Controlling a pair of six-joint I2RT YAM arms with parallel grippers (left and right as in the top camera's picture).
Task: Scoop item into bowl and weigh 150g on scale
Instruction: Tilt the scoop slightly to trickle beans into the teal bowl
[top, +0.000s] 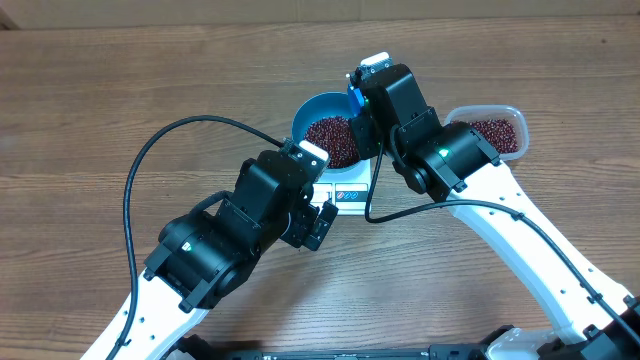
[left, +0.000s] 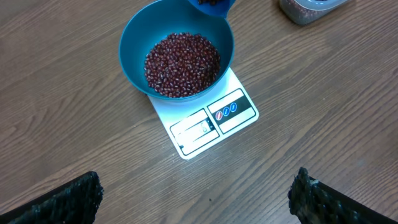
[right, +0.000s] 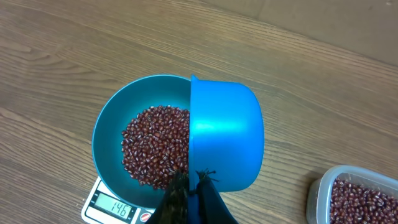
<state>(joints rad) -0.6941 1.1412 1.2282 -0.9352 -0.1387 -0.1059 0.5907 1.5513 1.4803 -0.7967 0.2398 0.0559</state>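
Note:
The blue bowl stands on the white scale and holds a heap of dark red beans. My right gripper is shut on the handle of a small blue scoop, which is tipped on its side over the bowl's right rim. In the overhead view the scoop shows at the far right edge of the bowl. My left gripper hangs open and holds nothing, over bare table in front of the scale. The scale's display reads 146.
A clear plastic tub with more beans stands to the right of the bowl, partly under the right arm. It also shows as the tub at the lower right. A black cable loops over the table at left.

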